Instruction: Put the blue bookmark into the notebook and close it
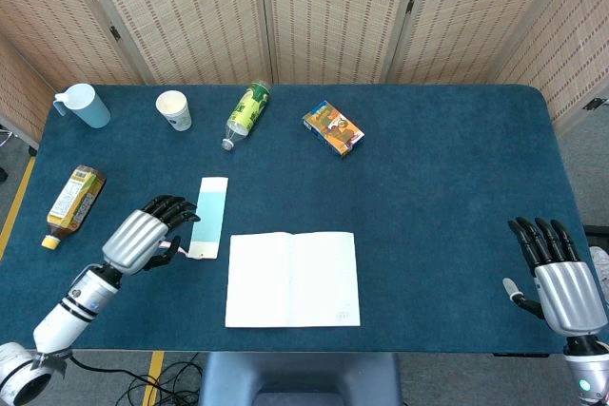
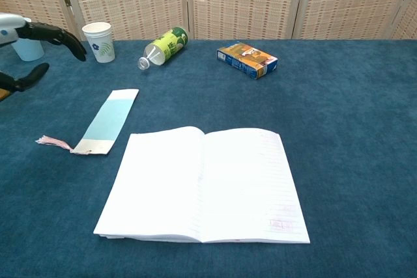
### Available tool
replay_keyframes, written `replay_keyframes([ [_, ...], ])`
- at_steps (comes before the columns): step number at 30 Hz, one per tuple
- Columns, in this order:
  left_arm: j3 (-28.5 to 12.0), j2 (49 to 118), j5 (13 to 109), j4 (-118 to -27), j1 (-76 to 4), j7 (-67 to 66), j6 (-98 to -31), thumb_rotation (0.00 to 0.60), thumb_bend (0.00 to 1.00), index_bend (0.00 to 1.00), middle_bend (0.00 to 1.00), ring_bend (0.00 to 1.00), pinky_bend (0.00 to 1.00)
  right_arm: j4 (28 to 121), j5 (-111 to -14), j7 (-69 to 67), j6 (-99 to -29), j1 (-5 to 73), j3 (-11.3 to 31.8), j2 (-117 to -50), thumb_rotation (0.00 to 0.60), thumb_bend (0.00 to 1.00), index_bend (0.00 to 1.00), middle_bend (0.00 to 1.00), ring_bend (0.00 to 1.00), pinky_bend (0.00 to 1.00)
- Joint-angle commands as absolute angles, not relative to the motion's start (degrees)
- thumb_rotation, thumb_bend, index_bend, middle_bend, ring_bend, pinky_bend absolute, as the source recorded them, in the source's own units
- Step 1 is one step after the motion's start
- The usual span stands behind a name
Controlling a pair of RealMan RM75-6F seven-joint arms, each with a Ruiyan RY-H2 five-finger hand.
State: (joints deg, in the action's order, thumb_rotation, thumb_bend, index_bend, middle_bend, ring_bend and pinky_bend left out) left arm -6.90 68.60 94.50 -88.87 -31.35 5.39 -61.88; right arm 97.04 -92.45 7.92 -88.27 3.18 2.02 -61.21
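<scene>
The blue bookmark [image 1: 207, 217] [image 2: 108, 122] lies flat on the cloth, its pink tassel [image 2: 53, 142] trailing left. Just right of it the notebook [image 1: 293, 279] [image 2: 203, 183] lies open, white pages up. My left hand [image 1: 145, 234] [image 2: 32, 47] hovers beside the bookmark's left edge with fingers apart, holding nothing; the chest view shows it raised above the table. My right hand [image 1: 557, 278] stays at the table's right front corner, fingers spread, empty, far from the notebook.
Along the back stand a light blue cup [image 1: 84, 104], a paper cup [image 1: 174, 109], a lying green bottle [image 1: 245, 112] and an orange-blue box [image 1: 334, 127]. A yellow bottle [image 1: 71, 199] lies at the left edge. The table's blue cloth [image 1: 447, 187] spreads right of the notebook.
</scene>
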Motion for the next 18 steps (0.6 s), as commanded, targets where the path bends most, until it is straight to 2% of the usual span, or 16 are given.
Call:
replay_keyframes([
  [1, -8.4, 71.4, 90.4, -87.9, -35.5, 4.0, -56.2, 0.600, 0.76, 0.30, 0.25, 0.18, 0.19, 97.2, -92.5, 8.0, -88.3, 3.1, 2.0, -61.0, 0.600, 0.22, 0.00, 0.10, 0.05, 0.06],
  [13, -9.7, 79.4, 79.1, -81.7, -43.1, -6.3, -44.4, 0.600, 0.75, 0.29, 0.25, 0.18, 0.19, 97.1, -92.3, 7.7, -88.4, 2.9, 1.9, -60.8, 0.600, 0.23, 0.00, 0.10, 0.05, 0.06],
  [16, -9.9, 81.2, 76.0, -79.6, -44.0, -8.4, -43.2, 0.600, 0.72, 0.28, 0.25, 0.18, 0.19, 97.0, -91.9, 7.5, -88.2, 2.9, 2.0, -60.8, 0.600, 0.23, 0.00, 0.10, 0.05, 0.06],
  [18, -10.1, 82.3, 73.5, -78.1, -44.5, -9.9, -42.6, 0.600, 0.66, 0.28, 0.25, 0.18, 0.19, 96.9, -91.8, 7.4, -88.0, 3.0, 2.0, -60.8, 0.600, 0.23, 0.00, 0.10, 0.05, 0.06],
])
